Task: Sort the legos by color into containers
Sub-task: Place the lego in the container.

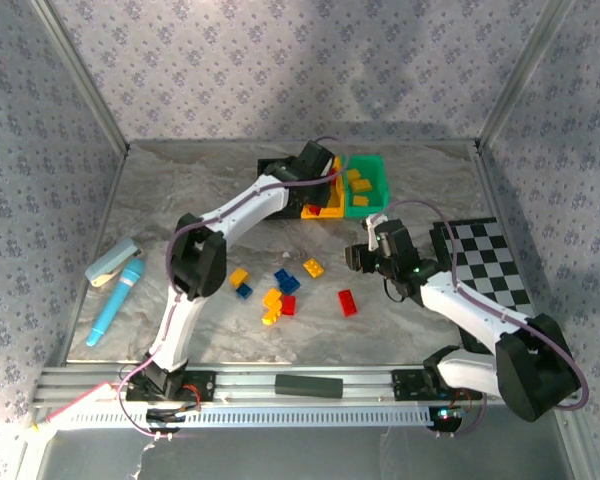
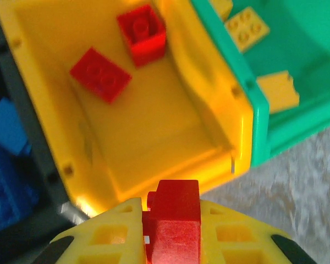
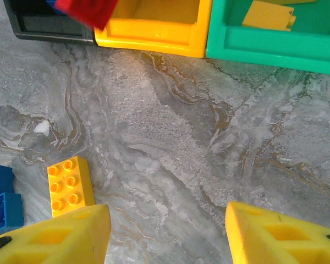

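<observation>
Red lego (image 2: 173,212), light and rigid, is clenched by its sides in the left claw (image 2: 173,234) at the yellow bin's (image 2: 201,93) rim; right claw (image 3: 168,236) is spread.

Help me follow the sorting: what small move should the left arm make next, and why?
Probably open the left gripper: it holds a red brick at the yellow bin's near rim, and two red bricks already lie inside that bin.

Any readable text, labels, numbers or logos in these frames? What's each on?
None readable.
Yellow bin, green bin: plain walls, no print seen.
Red brick, yellow brick: studs too blurred for any mark.
Blue pen: too small to tell.
Checkered board: pattern only, no characters.
</observation>
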You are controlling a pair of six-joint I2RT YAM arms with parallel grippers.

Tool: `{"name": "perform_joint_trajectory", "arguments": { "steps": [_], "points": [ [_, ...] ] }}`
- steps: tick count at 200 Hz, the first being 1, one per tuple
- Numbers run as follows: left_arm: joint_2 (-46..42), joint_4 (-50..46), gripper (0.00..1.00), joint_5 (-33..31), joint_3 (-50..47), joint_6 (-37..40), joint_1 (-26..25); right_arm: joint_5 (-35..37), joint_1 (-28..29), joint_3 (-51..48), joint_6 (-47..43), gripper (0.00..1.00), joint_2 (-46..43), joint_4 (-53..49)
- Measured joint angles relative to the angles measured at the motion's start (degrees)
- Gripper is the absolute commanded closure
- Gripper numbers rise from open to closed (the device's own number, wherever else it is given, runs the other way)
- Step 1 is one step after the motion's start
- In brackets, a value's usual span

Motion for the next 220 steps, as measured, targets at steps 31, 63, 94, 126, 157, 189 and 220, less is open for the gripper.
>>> {"name": "perform_joint_trajectory", "arguments": {
  "steps": [31,63,94,126,157,189,220],
  "points": [
    [9.4,-2.6,0.77,0.5,15.0,1.2,1.1,-0.2,0.2,0.0,0.2,0.41,0.0,0.3],
    [17.3,-6.0,0.71,1.2,27.8,1.7,2.3,-0.1,0.2,0.0,0.2,0.41,0.2,0.5],
    [17.8,-8.0,0.66,1.7,28.2,1.9,3.0,-0.2,0.2,0.0,0.2,0.41,0.9,0.9],
    [17.8,-8.7,0.56,1.9,28.1,2.6,3.3,-0.2,0.2,0.0,0.2,0.41,1.9,1.3],
    [15.5,-8.8,0.55,2.4,23.4,2.7,3.1,-0.2,0.4,0.0,0.4,0.41,3.0,1.3],
    [7.5,-5.8,0.55,2.8,8.7,2.7,2.8,-0.2,0.9,0.0,0.4,0.41,3.2,1.3],
    [-6.5,3.8,0.55,2.8,-13.6,2.2,2.5,-0.2,1.1,0.0,0.4,0.41,3.6,1.3]
  ]
}}
